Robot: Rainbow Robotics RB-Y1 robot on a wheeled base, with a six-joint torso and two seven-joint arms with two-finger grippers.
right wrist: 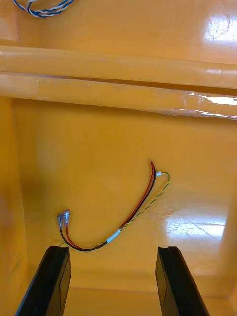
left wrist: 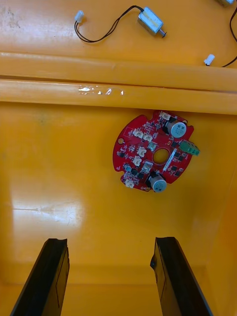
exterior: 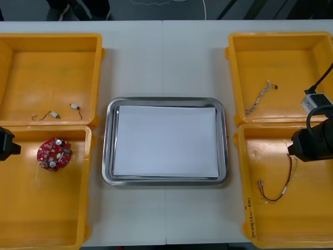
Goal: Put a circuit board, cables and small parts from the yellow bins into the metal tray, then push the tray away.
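A round red circuit board (exterior: 54,154) lies in the near left yellow bin (exterior: 31,208). My left gripper (exterior: 6,143) hovers over that bin. In the left wrist view its open fingers (left wrist: 111,242) stand short of the board (left wrist: 153,150) with nothing between them. A red and yellow cable (exterior: 283,195) lies in the near right yellow bin (exterior: 302,224). My right gripper (exterior: 308,146) hangs above it. Its open fingers (right wrist: 111,249) frame the cable's (right wrist: 139,207) near bend. The metal tray (exterior: 106,140), white inside, sits in the middle.
The far left bin (exterior: 47,67) holds two small metal parts (exterior: 53,114) on thin black leads, one seen past the bin wall (left wrist: 150,20). A twisted blue and white cable (exterior: 258,98) lies in the far right bin (exterior: 281,62); its end shows beyond the bin walls (right wrist: 42,7).
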